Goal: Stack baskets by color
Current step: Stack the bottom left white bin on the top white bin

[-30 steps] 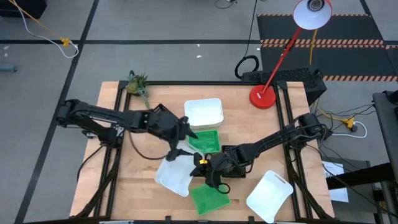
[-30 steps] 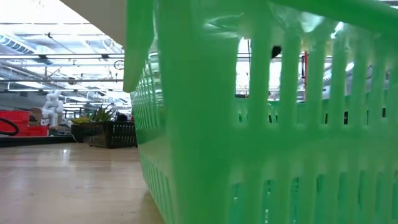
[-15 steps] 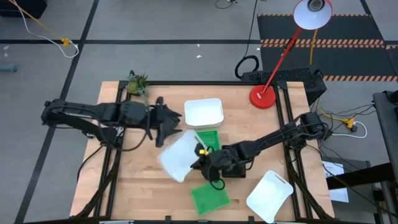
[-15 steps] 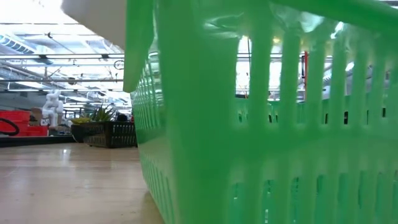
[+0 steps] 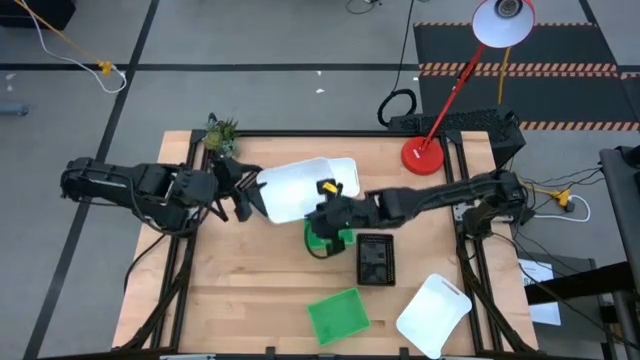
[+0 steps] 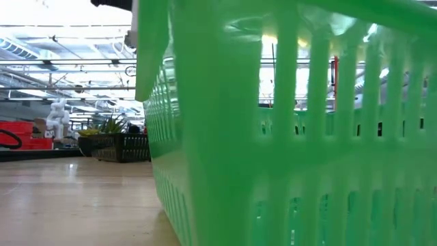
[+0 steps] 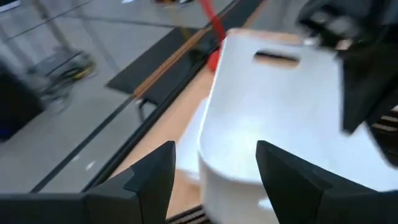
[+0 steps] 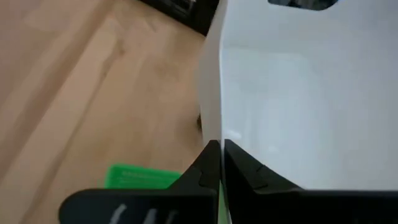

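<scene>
Right gripper (image 5: 322, 203), clamped on white basket (image 5: 290, 190) rim, has carried it over the far white basket; left gripper (image 5: 247, 197) has let go, jaws apart.

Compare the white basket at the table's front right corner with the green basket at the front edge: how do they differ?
Colour: the front-right white basket is white, the front green basket bright green. Place: the white basket sits at the table's front right corner, the green one nearer the middle of the front edge. Footprint: from above the white one looks somewhat larger. Shared: both are rounded rectangular trays lying skewed on the wood, apart from each other, with no end effector touching them.
</scene>
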### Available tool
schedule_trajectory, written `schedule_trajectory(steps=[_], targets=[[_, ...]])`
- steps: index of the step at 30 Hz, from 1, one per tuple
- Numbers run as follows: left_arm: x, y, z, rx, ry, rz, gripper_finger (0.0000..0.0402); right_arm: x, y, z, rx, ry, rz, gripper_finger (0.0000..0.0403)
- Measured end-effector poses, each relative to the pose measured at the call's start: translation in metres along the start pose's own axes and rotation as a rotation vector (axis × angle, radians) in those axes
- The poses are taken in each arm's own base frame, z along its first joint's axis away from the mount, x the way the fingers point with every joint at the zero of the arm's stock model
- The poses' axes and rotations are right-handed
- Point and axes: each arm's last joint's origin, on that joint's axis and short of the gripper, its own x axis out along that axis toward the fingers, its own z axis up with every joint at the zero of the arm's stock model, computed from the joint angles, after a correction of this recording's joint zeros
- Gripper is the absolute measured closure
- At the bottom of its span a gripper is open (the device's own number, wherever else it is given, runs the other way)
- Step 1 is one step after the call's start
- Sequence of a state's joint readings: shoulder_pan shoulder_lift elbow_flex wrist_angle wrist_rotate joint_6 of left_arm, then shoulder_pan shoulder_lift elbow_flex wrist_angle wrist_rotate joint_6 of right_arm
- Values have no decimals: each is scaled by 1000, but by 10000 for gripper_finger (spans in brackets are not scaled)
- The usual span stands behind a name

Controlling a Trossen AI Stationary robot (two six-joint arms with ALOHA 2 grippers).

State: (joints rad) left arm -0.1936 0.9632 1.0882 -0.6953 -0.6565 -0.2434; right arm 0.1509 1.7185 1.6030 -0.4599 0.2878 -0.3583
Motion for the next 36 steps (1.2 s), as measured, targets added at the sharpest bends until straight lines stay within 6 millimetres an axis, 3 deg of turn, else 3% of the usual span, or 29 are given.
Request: schedule_trajectory(steps=[10, 25, 36], targets=[[-14, 21, -16, -12, 60, 213, 177, -19, -35, 2, 45, 125, -12, 403], [-9, 20, -30, 50, 105, 213, 176, -9, -74, -26, 150, 205, -5, 403], [-7, 15, -24, 67, 70, 132, 176, 19, -66, -63, 135, 274, 3, 403]])
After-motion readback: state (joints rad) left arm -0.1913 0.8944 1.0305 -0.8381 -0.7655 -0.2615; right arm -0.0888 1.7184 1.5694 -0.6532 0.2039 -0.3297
